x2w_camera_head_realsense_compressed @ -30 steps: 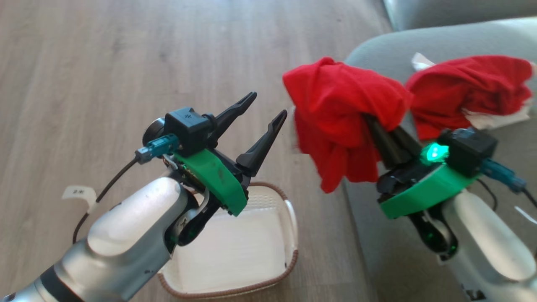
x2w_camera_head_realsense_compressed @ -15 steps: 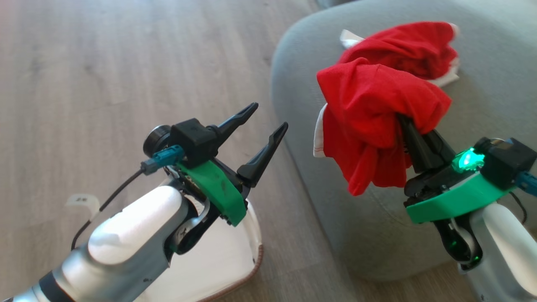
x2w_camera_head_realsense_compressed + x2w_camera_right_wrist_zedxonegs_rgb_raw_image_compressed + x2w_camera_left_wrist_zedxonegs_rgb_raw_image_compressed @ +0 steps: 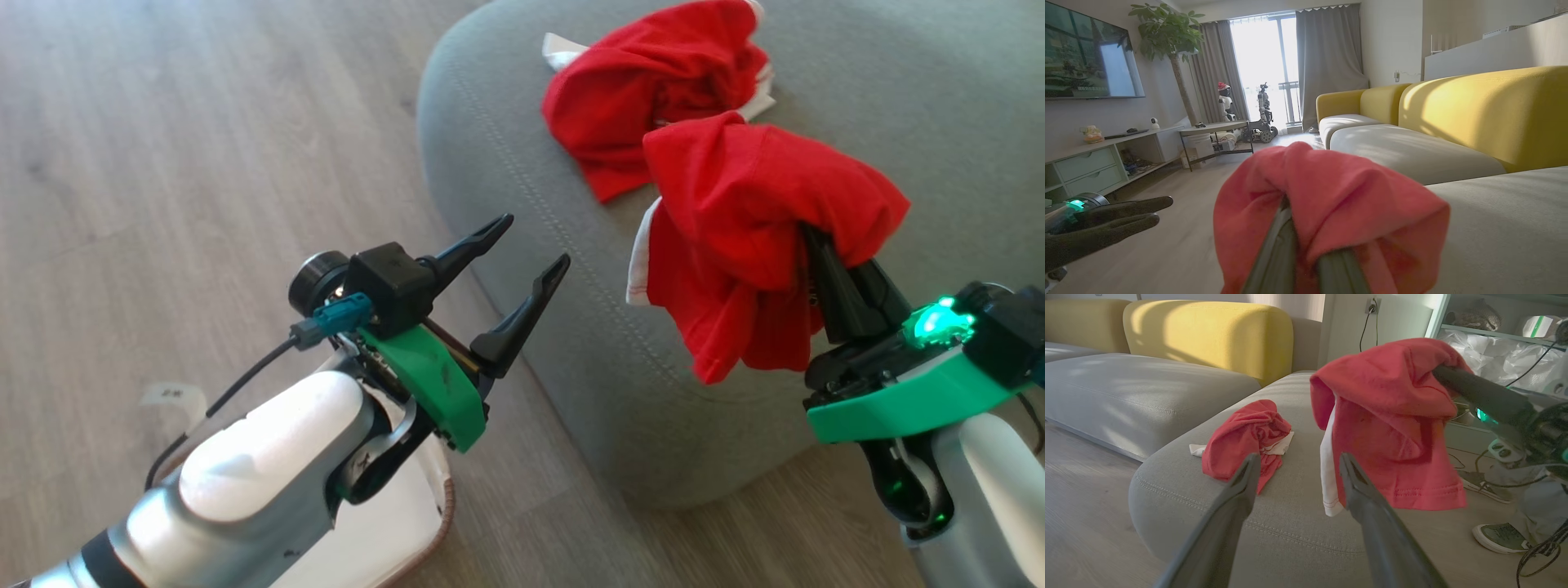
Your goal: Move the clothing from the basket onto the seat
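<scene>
The grey-green seat (image 3: 506, 122) bears one crumpled red garment (image 3: 645, 90). A second red garment (image 3: 751, 220), white-trimmed, hangs over the seat's front edge, pinched in the closed right gripper (image 3: 808, 237). The basket (image 3: 445, 523) sits on the floor, mostly hidden by the left arm; what shows of its inside is plain white. The left gripper (image 3: 535, 239) is spread wide and holds nothing. The writing on the white cable tag (image 3: 171, 396) is too blurred to read.
</scene>
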`<state>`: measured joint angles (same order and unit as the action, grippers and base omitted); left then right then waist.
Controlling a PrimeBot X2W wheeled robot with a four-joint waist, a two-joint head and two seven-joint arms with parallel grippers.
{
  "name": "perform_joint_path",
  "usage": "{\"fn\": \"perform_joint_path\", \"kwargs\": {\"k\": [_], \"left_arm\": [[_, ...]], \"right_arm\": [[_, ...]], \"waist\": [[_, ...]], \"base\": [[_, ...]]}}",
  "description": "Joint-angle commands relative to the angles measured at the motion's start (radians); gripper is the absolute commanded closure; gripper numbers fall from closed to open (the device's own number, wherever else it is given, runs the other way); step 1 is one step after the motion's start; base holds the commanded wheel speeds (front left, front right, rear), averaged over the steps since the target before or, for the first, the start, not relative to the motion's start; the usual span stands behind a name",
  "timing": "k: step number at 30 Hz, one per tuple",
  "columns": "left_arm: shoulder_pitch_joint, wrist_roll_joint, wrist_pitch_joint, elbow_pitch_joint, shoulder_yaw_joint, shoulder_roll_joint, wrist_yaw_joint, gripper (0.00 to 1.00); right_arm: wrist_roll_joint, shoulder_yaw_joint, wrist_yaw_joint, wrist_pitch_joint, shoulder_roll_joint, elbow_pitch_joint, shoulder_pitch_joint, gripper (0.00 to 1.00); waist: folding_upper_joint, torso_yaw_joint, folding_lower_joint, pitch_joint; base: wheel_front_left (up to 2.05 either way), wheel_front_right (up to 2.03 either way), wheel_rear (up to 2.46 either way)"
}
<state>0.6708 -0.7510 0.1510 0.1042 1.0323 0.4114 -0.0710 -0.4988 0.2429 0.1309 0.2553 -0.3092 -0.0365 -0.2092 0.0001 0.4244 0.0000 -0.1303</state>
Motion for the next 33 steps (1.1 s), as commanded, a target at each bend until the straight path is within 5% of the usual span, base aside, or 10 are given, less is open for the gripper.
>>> {"fn": "perform_joint_path", "kwargs": {"k": [1, 15, 33], "left_arm": [[0.048, 0.009, -0.002, -0.028, -0.035, 0.023, -0.006, 0.0], [0.076, 0.014, -0.01, -0.033, -0.031, 0.024, -0.003, 0.0], [0.179, 0.042, -0.071, -0.071, -0.033, 0.059, 0.013, 0.0]], "right_arm": [[0.01, 0.003, 0.0, 0.006, 0.001, -0.044, -0.007, 1.0], [0.01, -0.045, 0.0, 0.006, -0.012, -0.031, -0.044, 1.0], [-0.117, -0.154, 0.0, 0.006, -0.175, 0.285, -0.385, 1.0]], "waist": [[-0.0001, 0.024, 0.0, -0.013], [-0.0001, 0.032, 0.0, -0.061], [-0.0001, -0.062, 0.0, -0.264]], "base": [[0.0, 0.0, 0.0], [0.0, 0.0, 0.0], [0.0, 0.0, 0.0]]}}
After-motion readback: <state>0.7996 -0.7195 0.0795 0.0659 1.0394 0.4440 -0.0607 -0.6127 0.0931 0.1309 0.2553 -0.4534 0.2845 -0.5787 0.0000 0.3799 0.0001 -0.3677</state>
